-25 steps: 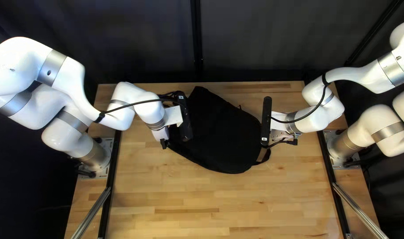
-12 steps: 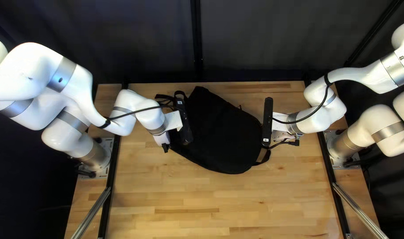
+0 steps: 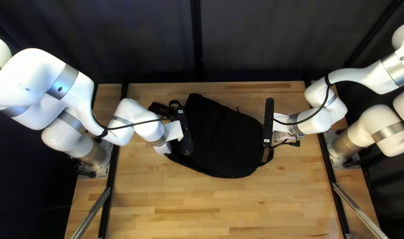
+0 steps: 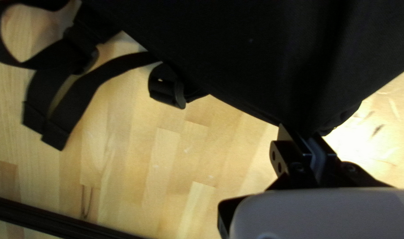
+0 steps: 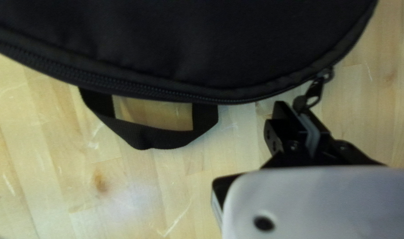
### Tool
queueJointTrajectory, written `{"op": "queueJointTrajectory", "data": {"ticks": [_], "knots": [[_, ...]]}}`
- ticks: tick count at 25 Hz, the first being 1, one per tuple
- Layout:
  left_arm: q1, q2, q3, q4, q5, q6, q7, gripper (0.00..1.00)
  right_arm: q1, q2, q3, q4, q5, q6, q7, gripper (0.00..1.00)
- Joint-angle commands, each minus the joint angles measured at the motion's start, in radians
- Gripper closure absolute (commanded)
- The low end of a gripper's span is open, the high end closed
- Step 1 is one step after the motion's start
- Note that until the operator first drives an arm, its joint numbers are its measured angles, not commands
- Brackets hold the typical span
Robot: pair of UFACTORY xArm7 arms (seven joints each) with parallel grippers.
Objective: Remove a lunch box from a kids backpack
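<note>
Where left gripper (image 3: 184,131) closes, backpack edge (image 4: 301,118) between

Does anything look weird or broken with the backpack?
I see nothing spilled or broken. The black backpack lies slanted, a strap sprawled on the table beside it, and one corner looks scrunched where the jaws of my left gripper pinch it.

Top left view, clock positions from backpack (image 3: 226,146): backpack, matt cloth; tabletop (image 3: 166,194) at 6, smooth wood; arm bands (image 3: 65,82) at 10, satin metal; rail (image 3: 91,212) at 8, shiny metal.
</note>
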Motion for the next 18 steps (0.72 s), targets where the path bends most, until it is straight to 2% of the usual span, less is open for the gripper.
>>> {"op": "queueJointTrajectory", "data": {"ticks": [1, 8, 14, 18], "knots": [[-0.025, 0.022, -0.016, 0.031, -0.033, 0.02, -0.02, 1.0, 0.028, 0.022, 0.031, 0.012, 0.025, 0.013, 0.043, 1.0], [-0.025, 0.032, -0.02, 0.04, -0.037, 0.024, -0.04, 1.0, 0.109, 0.059, 0.128, 0.01, 0.092, 0.05, 0.177, 1.0], [-0.027, 0.038, -0.026, 0.048, -0.037, 0.029, -0.055, 1.0, 0.212, 0.065, 0.197, 0.066, 0.245, 0.158, 0.178, 1.0], [-0.026, 0.034, -0.033, 0.055, -0.033, 0.041, -0.061, 1.0, 0.241, 0.11, 0.216, 0.106, 0.282, 0.172, 0.185, 1.0]]}}
